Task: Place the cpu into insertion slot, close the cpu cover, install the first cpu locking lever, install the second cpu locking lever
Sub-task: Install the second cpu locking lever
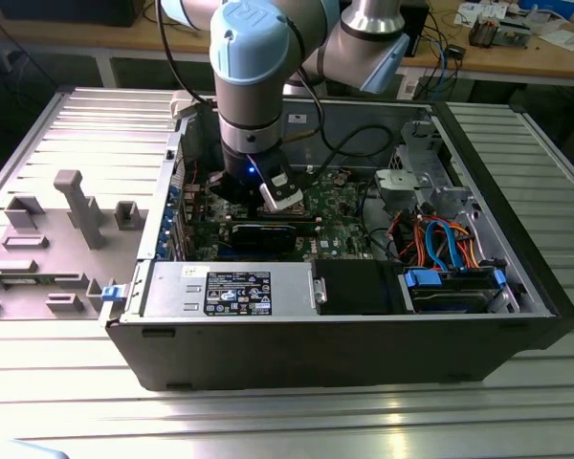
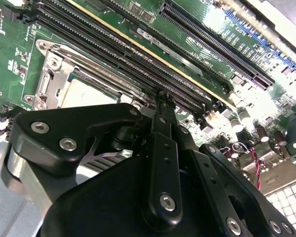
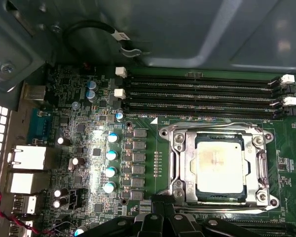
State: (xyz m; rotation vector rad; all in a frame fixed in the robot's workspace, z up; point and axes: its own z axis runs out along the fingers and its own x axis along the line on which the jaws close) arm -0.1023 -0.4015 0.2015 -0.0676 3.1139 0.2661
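Observation:
The cpu (image 3: 220, 167), a silver-grey square, lies in the insertion slot (image 3: 203, 197) on the green board. The cpu cover (image 3: 183, 165), a silver frame, lies flat around it. One thin wire locking lever (image 3: 212, 126) runs along the side of the socket next to the memory slots. Another lever (image 3: 222, 213) runs along the opposite side, close to my gripper. My gripper (image 3: 160, 203) is shut at a corner of the socket, and I see nothing between its fingers. In the second wrist view its black fingertips (image 2: 162, 101) hover beside the cpu (image 2: 86, 94) and the cover (image 2: 52, 74). In the exterior view the gripper (image 1: 275, 201) is down inside the open computer case.
Long black memory slots (image 3: 202, 94) run beside the socket. Capacitors (image 3: 111, 155) and rear ports (image 3: 27, 158) are on the left side of the board. The case holds a power supply (image 1: 230, 287), drive bays (image 1: 454, 287) and coloured cables (image 1: 440, 239). A grey fixture (image 1: 77, 206) stands outside the case.

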